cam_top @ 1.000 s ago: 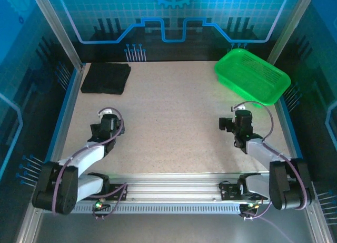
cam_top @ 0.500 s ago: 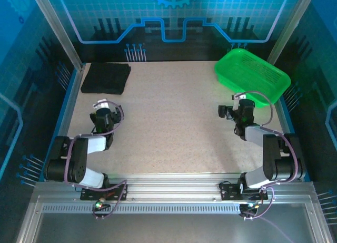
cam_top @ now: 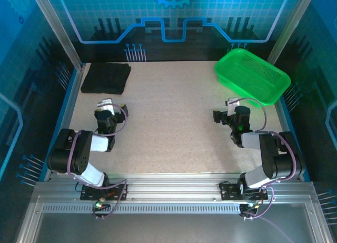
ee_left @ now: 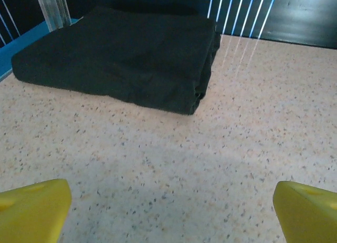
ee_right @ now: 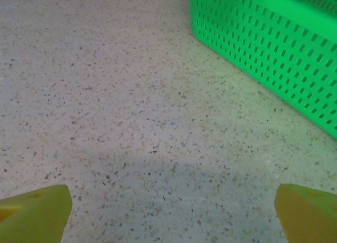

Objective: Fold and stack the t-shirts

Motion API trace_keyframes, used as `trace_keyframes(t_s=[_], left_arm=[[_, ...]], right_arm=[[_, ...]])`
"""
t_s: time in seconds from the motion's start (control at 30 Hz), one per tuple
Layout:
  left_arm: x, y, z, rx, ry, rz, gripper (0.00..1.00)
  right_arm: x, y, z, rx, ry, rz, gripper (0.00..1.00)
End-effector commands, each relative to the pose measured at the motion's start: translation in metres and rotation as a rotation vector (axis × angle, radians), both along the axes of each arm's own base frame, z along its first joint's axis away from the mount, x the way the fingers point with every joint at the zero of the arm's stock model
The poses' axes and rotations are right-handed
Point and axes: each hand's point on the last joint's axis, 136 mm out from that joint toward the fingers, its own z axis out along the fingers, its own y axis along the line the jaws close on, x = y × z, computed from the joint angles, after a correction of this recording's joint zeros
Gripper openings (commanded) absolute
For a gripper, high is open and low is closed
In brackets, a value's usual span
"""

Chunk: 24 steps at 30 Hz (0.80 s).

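Note:
The t-shirts [cam_top: 105,78] lie as a folded black stack in the far left corner of the table; in the left wrist view the t-shirts [ee_left: 121,58] have their folded edges facing me. My left gripper [cam_top: 107,107] hovers low over bare table a short way in front of them, open, its yellow fingertips [ee_left: 31,211] wide apart with nothing between. On the right side my right gripper [cam_top: 231,107] is open too, fingertips [ee_right: 308,214] spread over bare table, just short of the green basket.
A green mesh basket [cam_top: 251,75] stands at the far right corner, its near wall [ee_right: 268,48] close ahead of the right gripper. Metal frame posts and a blue rail [cam_top: 66,103] border the speckled table [cam_top: 174,122].
Both arms have moved forward from their bases, elbows included. Both grippers shifted slightly toward the far side and stayed open. The stack and basket have not moved.

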Motion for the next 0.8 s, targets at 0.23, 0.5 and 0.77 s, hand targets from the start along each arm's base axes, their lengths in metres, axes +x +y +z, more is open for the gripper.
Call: trace_keyframes(t_s=[0.23,0.5,0.77], left_arm=[[0.0024,-0.0037,0.0004,0.018,0.012,-0.027,0.99],[0.0024,-0.0037,0.0005,0.018,0.012,-0.028,0.99],[0.0021,-0.0037,0.0003,0.018,0.012,-0.028,0.99]], right_arm=[[0.0074,0.0022,0.0128,0.000,-0.059,0.017,1.00],[0.0077,0.0018,0.0137,0.001,-0.061,0.017,1.00],[0.0076,0.0021,0.0133,0.005,-0.059,0.023,1.00]])
